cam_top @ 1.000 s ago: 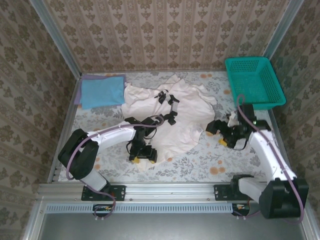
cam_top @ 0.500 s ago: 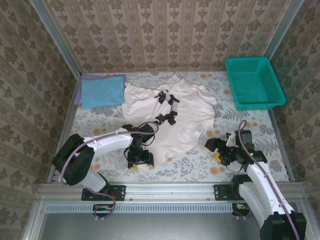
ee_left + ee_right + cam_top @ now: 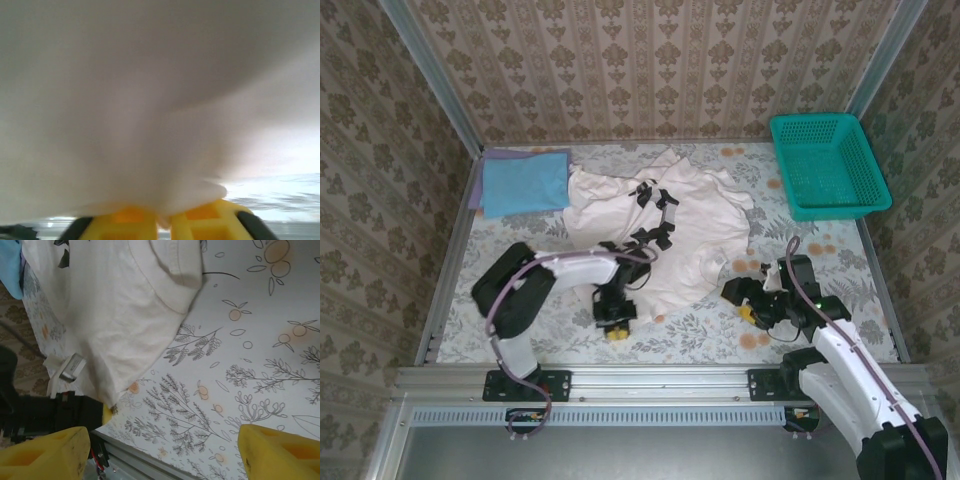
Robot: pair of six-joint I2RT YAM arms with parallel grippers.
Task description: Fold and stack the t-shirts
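off-white cotton t-shirt with a black chest print (image 3: 695, 225) lies rumpled mid-table on the floral tablecloth (image 3: 720, 335). the left gripper (image 3: 616, 322) pinches its near hem between yellow fingertips. the right gripper (image 3: 750, 300) is just right of it, fingers wide apart. a folded light blue t-shirt (image 3: 525, 182) lies far left.

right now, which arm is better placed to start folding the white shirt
Left. The left end effector is clamped on the near hem of the off-white t-shirt; the right end effector sits open over the floral tablecloth, holding nothing.
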